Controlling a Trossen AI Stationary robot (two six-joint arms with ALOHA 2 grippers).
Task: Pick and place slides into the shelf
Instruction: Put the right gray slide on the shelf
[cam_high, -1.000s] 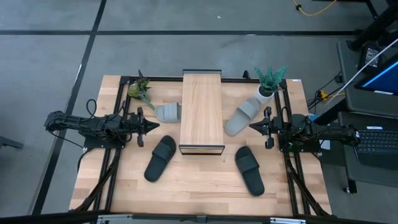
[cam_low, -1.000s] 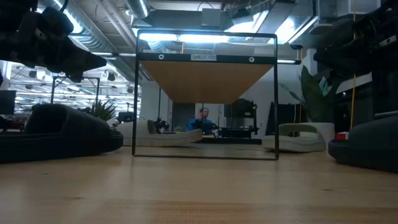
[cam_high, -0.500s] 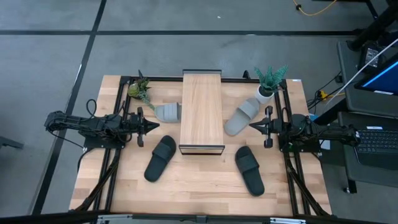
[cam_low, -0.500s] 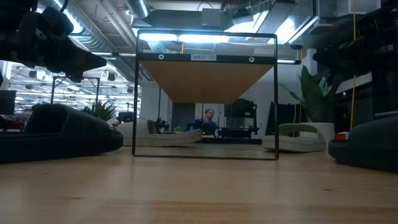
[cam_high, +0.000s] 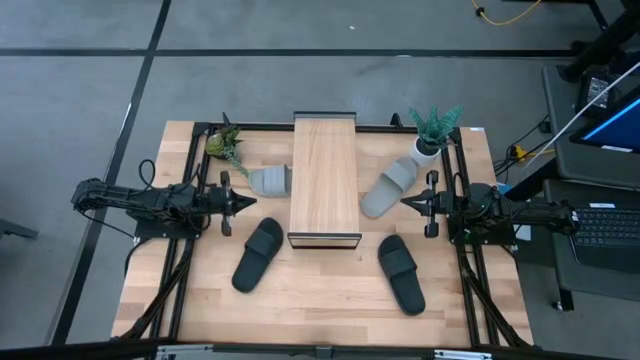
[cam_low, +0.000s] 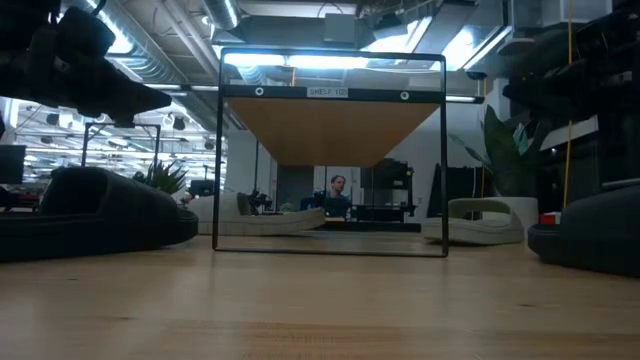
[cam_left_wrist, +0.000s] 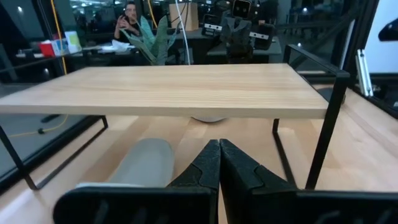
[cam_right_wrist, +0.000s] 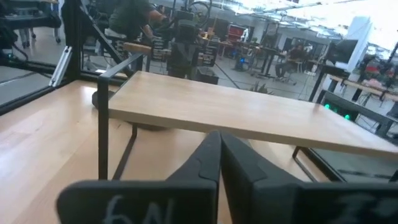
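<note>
High view, both claws, left (cam_high: 250, 204), right (cam_high: 404, 203), unmoved; slides (cam_high: 259, 254) untouched

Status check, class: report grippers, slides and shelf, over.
Left gripper shut, empty, left of shelf. Right gripper shut, empty, opposite side. Four slides on the table, none gripped: grey, grey, black, black. Nothing blocking.

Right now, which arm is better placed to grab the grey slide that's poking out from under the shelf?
Left, probably. The left gripper sits shut just beside that grey slide on the shelf's left side. The right gripper is across the shelf, beside the other grey slide.
</note>
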